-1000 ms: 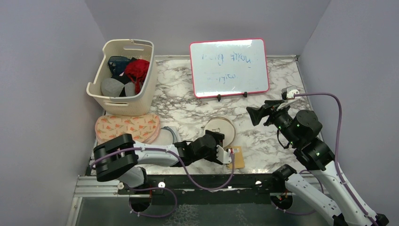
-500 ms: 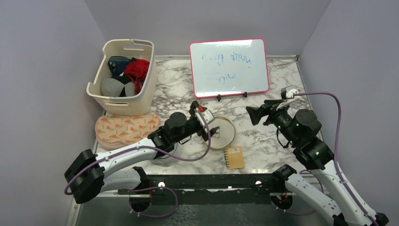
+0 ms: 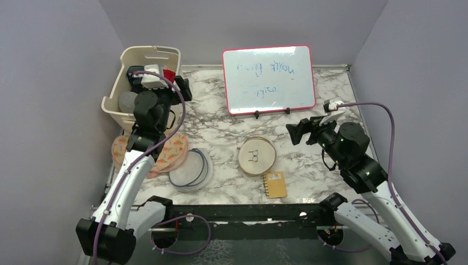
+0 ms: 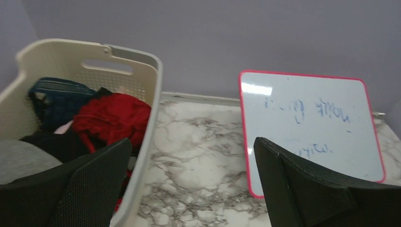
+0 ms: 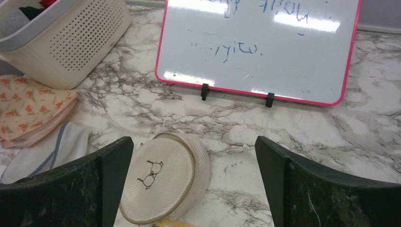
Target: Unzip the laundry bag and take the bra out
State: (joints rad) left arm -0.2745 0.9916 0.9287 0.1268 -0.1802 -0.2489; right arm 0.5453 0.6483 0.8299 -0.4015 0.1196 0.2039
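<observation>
The laundry bag (image 3: 256,155) is a round drum with white mesh sides and a tan top bearing a small black bra icon. It lies tilted on the marble table, in the middle. The right wrist view shows the laundry bag (image 5: 163,182) low and left of centre. The bra is hidden. My left gripper (image 3: 184,88) hangs open and empty beside the basket, far from the bag; in its own view the left gripper (image 4: 194,189) frames marble between the basket and the whiteboard. To the right of the bag and above the table, my right gripper (image 3: 299,131) stands open, and the right gripper (image 5: 193,156) holds nothing.
A cream basket (image 3: 122,113) of clothes stands at the back left, also the basket (image 4: 152,94). A pink-framed whiteboard (image 3: 269,79) leans at the back. A flat clear disc with a blue rim (image 3: 190,168), a patterned pad (image 3: 165,149) and a small notebook (image 3: 275,184) lie near the front.
My left arm swung from the bag up and left to the basket, its jaws widening, uncovering the clear disc. The right gripper opened a little wider and edged left.
</observation>
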